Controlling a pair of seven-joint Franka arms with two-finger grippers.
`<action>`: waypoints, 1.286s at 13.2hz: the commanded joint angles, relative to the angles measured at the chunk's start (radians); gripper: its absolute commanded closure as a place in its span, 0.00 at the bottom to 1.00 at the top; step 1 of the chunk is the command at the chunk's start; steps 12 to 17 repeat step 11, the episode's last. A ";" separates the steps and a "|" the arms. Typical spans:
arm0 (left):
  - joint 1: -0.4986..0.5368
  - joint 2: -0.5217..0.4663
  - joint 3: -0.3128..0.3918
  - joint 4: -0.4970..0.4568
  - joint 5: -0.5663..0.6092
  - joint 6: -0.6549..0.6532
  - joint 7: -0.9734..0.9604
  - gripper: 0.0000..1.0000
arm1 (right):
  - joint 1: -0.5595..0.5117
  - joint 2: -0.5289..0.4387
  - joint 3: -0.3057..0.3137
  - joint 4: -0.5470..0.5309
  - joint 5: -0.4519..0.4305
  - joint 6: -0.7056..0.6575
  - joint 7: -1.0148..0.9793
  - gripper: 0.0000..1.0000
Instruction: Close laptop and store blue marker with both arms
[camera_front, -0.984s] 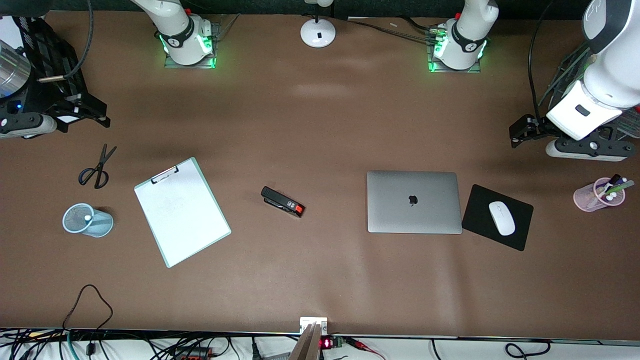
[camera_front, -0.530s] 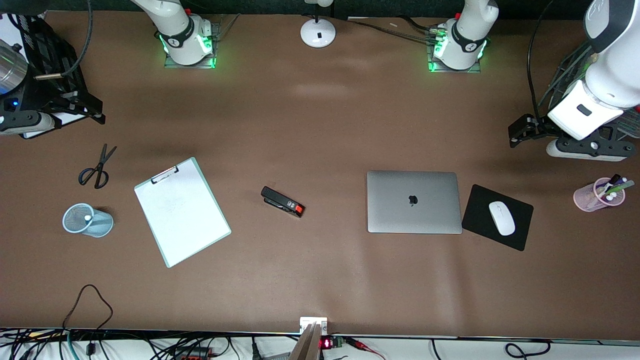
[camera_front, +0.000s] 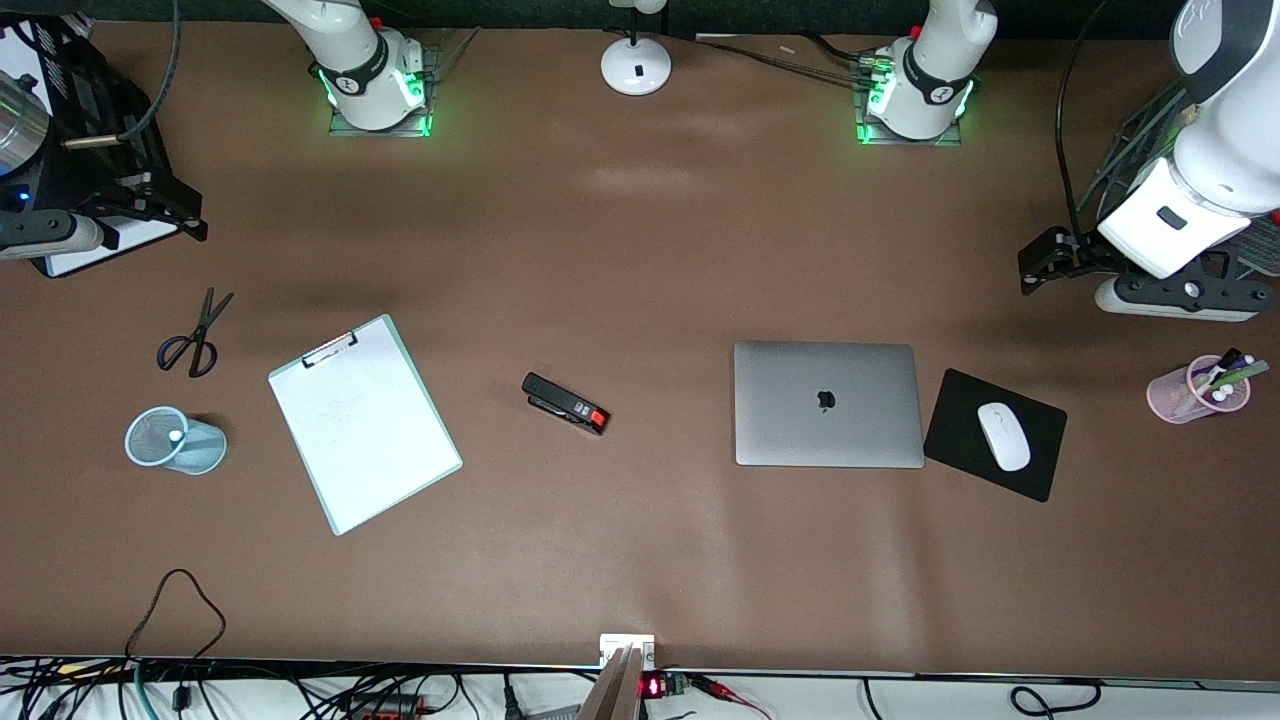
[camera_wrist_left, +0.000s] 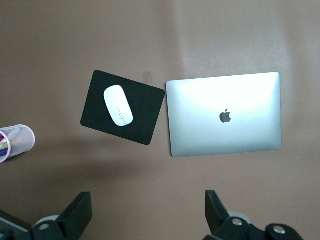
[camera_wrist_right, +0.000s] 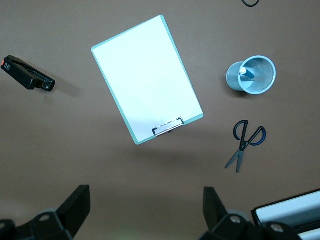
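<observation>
The laptop (camera_front: 828, 404) lies shut, lid up with the dark logo showing, beside the black mouse pad; it also shows in the left wrist view (camera_wrist_left: 225, 114). The blue marker (camera_wrist_right: 243, 71) stands in a light-blue mesh cup (camera_front: 150, 452) toward the right arm's end; in the front view only its white end (camera_front: 176, 436) shows. My left gripper (camera_front: 1032, 266) is open and empty, up over bare table at the left arm's end (camera_wrist_left: 149, 207). My right gripper (camera_front: 196, 222) is open and empty, up over the table's right-arm end, above the scissors (camera_wrist_right: 146, 202).
A clipboard (camera_front: 364, 423) and a black stapler (camera_front: 565, 403) lie mid-table. Scissors (camera_front: 194, 336) lie farther from the camera than the mesh cup. A white mouse (camera_front: 1003, 436) sits on the mouse pad (camera_front: 960, 410). A pink cup of pens (camera_front: 1196, 390) stands at the left arm's end.
My right gripper has drifted a little toward the robots' bases and the table's end. My left gripper has barely shifted. The objects have not moved.
</observation>
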 joint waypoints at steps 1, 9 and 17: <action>0.005 0.012 -0.001 0.032 -0.021 -0.026 0.020 0.00 | -0.002 -0.004 0.001 0.015 -0.011 -0.023 0.017 0.00; 0.003 0.012 -0.003 0.032 -0.019 -0.026 0.020 0.00 | -0.006 -0.005 -0.009 0.015 -0.003 -0.033 0.017 0.00; 0.003 0.012 -0.003 0.032 -0.019 -0.026 0.020 0.00 | -0.006 -0.007 -0.009 0.015 -0.003 -0.031 0.017 0.00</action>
